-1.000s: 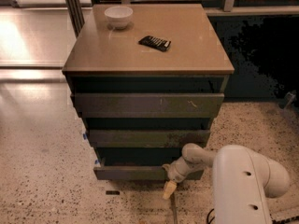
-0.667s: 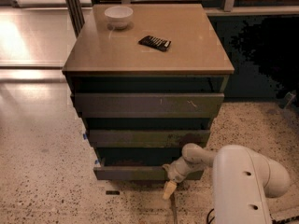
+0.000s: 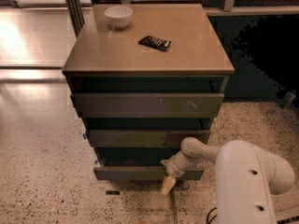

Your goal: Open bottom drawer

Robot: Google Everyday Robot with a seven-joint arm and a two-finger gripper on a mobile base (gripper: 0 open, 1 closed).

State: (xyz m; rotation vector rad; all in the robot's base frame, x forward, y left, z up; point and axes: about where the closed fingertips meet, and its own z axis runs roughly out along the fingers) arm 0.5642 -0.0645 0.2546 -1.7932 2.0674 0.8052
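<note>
The bottom drawer (image 3: 135, 172) is the lowest, narrowest dark grey-brown front of the cabinet, pulled out a little so that a dark strip of its interior shows above it. My gripper (image 3: 168, 177) is at the right part of this drawer's front edge, with a pale fingertip (image 3: 167, 185) hanging below the front. My white arm (image 3: 247, 176) reaches in from the lower right.
The mid-sized drawer front (image 3: 147, 137) and the widest scratched front (image 3: 147, 104) sit above. On the tan cabinet top (image 3: 196, 55) are a white bowl (image 3: 118, 16) and a dark flat packet (image 3: 155, 42). Speckled floor lies all around.
</note>
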